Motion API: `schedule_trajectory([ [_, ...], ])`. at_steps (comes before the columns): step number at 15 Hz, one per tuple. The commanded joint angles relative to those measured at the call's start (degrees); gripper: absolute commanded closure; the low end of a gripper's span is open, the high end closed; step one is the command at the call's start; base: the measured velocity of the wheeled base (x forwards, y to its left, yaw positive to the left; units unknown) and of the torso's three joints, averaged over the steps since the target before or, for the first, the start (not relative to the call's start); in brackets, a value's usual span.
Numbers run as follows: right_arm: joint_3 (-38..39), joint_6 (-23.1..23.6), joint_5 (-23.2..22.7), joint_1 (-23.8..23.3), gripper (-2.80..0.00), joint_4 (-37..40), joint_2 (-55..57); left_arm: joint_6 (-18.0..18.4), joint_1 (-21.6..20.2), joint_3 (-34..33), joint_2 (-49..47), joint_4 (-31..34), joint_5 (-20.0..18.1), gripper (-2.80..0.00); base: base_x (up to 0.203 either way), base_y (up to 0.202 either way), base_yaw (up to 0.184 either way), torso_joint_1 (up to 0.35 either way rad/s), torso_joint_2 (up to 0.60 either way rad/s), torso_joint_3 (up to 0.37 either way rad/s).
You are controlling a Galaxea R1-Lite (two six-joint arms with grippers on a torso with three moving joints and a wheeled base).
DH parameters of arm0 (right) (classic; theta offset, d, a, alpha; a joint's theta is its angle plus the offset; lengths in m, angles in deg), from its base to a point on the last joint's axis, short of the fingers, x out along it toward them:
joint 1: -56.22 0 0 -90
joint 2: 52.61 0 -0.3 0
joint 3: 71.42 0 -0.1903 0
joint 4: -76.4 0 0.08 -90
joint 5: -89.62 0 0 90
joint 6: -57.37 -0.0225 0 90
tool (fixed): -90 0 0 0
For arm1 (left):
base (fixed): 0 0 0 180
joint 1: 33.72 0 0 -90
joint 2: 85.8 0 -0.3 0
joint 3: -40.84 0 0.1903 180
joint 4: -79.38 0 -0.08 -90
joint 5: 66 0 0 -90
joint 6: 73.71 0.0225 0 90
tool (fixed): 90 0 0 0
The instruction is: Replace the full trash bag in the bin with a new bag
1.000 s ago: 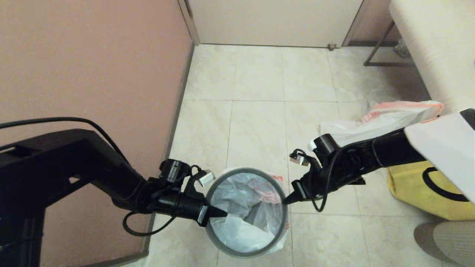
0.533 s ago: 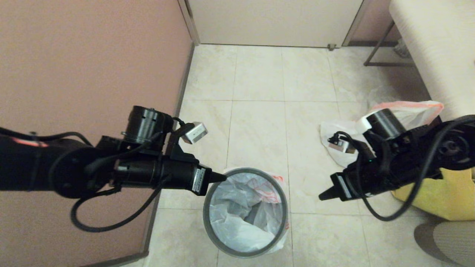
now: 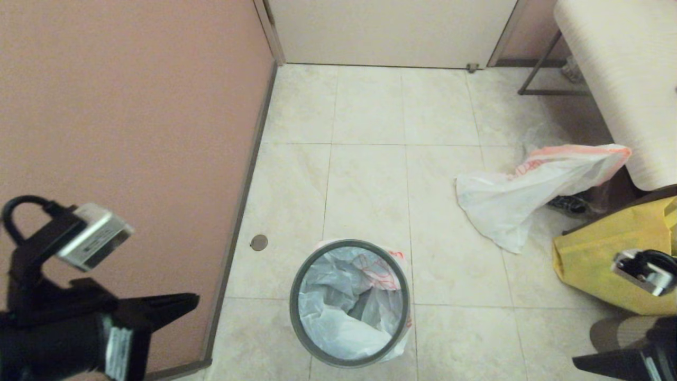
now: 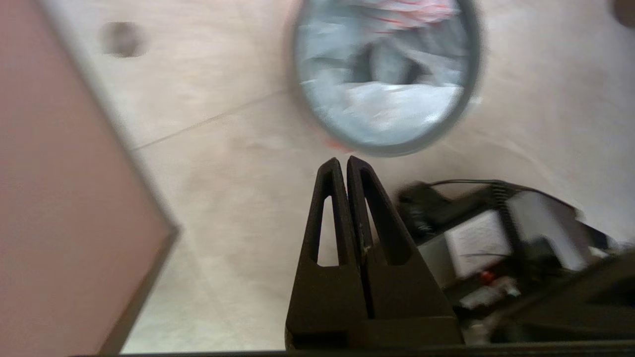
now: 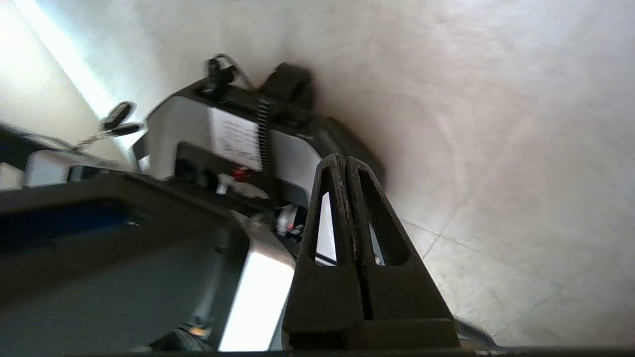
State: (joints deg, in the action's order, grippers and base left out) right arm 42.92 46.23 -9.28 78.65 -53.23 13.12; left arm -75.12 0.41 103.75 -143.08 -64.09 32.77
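The bin (image 3: 292, 296), small, round and dark with a grey rim, stands on the floor tiles at the bottom centre. The new bag (image 3: 338, 328) lines it, its orange-pink band folded over the far right of the rim. The full trash bag (image 3: 508, 203) lies on its side on the floor to the right; its cans do not show from here. My left gripper (image 3: 188, 302) is shut and empty at the lower left, well clear of the bin (image 4: 392, 148) and the new bag (image 4: 397, 104). My right gripper (image 3: 579, 362) is shut and empty at the bottom right corner.
A pink wall (image 3: 132, 106) runs along the left. A yellow fabric bag (image 3: 592, 264) and a clear crinkly bag (image 3: 574, 201) sit at the right, below a white table (image 3: 624, 79). A floor drain (image 3: 258, 242) lies left of the bin. My own base fills part of both wrist views.
Both grippers have left the bin's rim and pulled back toward me, the left to the lower left, the right to the bottom right corner. The bin and both bags have stayed put.
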Motion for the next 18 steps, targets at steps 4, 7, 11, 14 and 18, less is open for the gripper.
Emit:
schedule_trajectory([
  [4,8.66,-1.01,4.70,-4.37,0.00,0.73,-19.94,2.12,-8.62,-6.86,20.56,0.24,3.03,0.00,0.000,0.000,0.000,0.000,0.00,0.000],
  [7,9.16,-4.79,5.10,-8.66,0.00,2.31,-25.71,2.04,-14.49,-7.98,26.16,-0.10,3.08,0.00,0.000,0.000,0.000,0.000,0.00,0.000],
  [11,8.84,-7.92,5.07,-14.85,0.00,4.16,-35.38,0.61,-26.29,-9.21,35.87,-0.68,2.92,0.00,0.000,0.000,0.000,0.000,0.00,0.000],
  [14,9.03,-5.78,4.97,-16.39,0.00,10.20,-41.40,0.22,-32.85,-13.92,42.62,-0.48,1.50,0.00,0.000,0.000,0.000,0.000,0.00,0.000],
  [18,10.16,-3.00,4.95,-18.91,0.00,11.69,-50.40,1.22,-34.74,-23.17,51.97,-0.46,-0.91,0.00,0.000,0.000,0.000,0.000,0.00,0.000],
])
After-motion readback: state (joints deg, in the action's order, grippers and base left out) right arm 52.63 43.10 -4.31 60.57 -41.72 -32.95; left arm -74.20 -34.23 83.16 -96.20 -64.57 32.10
